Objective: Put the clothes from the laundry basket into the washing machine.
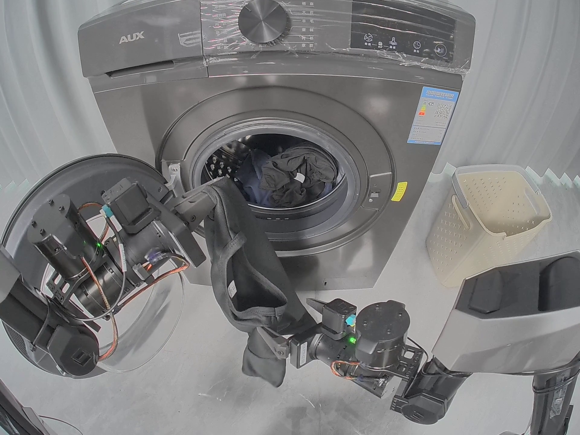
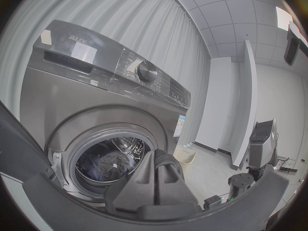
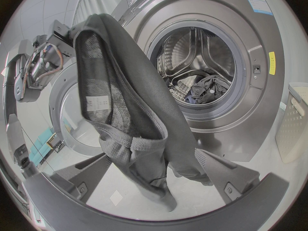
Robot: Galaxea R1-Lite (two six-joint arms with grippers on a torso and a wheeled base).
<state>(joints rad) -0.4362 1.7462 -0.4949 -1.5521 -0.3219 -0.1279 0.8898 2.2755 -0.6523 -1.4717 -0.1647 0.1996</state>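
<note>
The washer door stands swung open to the left, leaving the mouth free; just right of it the left gripper, fingers pressed together on the top hem of a dark garment, holds it at the left lip of the washing machine, high enough, I judge, to tip the cloth over the rim; darker clothes lie inside the drum; the garment's tail hangs down in front, between the spread fingers of the right gripper, set low and nearer, probably to gather the loose end; the laundry basket stands on the floor at the right, no cloth showing inside.
</note>
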